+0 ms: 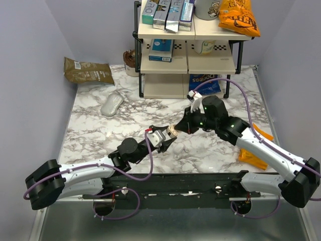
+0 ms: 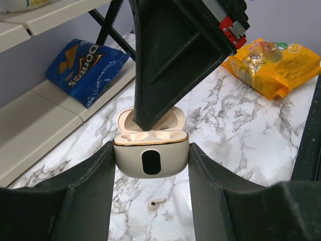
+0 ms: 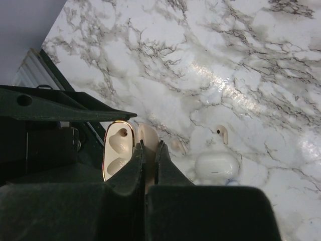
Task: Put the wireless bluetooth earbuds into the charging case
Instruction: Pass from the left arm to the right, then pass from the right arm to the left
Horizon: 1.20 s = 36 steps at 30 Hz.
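Note:
My left gripper (image 2: 150, 153) is shut on the sides of a beige charging case (image 2: 151, 159), held above the table with its lid up and both sockets empty. In the top view the case (image 1: 172, 131) sits between the two arms. From above, my right gripper (image 3: 149, 145) is shut on the raised lid (image 3: 147, 133); its black fingers (image 2: 170, 60) come down into the left wrist view. One tan earbud (image 2: 156, 203) lies on the marble below the case, also seen as the earbud (image 3: 222, 133) in the right wrist view. A second blurred tan piece (image 3: 176, 145) lies near it.
A small white closed case (image 3: 215, 168) rests on the marble by the earbud. A clear plastic container lies at the left. A shelf rack (image 1: 185, 50) stands at the back with a blue chip bag (image 2: 85, 68) on its bottom shelf. An orange packet (image 2: 273, 65) lies at the right, and a brown bag (image 1: 88, 71) at the back left.

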Available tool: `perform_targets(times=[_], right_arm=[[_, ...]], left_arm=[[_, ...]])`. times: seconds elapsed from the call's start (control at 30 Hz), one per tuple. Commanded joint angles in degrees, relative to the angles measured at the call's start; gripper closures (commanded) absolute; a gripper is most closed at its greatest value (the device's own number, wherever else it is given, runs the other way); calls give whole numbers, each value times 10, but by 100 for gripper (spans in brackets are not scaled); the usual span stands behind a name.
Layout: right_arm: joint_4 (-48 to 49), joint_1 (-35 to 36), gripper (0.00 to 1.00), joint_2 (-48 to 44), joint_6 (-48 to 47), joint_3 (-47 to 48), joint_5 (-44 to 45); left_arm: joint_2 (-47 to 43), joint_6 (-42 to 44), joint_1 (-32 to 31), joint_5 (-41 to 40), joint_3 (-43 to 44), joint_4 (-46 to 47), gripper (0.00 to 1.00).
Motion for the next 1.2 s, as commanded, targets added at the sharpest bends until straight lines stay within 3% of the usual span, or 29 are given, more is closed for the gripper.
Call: perform_targets(times=[0.0,0.07,0.37,0.47,0.6,0.63,0.77,0.83,0.87,1.0,1.17], right_arm=[[-30,1,99,-42,-46,26,-8],[-39,1,99,-49,-56,34,-7],[-57,1,99,-80,-76,33,-4],[-46,2,99,-97,-105,21,18],[4,8,99,-128,-154,-8,50],[19,14,99,-137,-165,-16,51],[48,16,99,-162,-217,-24,42],[32,16,99,-153,-233,4,30],[24,15,99,-148,-239,14,11],[-4,18,99,-118,-261,54,-21],[6,43,99,-123,-278,41,-12]], left_arm=[[5,-27,-3,-34,32,-69,44],[6,-36,-3,-45,33,-68,2],[5,-50,-2,-98,68,-115,1],[-20,-97,0,-97,77,-144,1],[-74,-190,77,69,72,-149,1],[-81,-215,102,172,78,-150,1],[-73,-343,202,390,81,-90,1],[-56,-348,218,449,95,-72,1],[-48,-345,219,497,105,-81,7],[4,-336,220,581,145,-105,23],[30,-329,220,601,156,-71,28]])
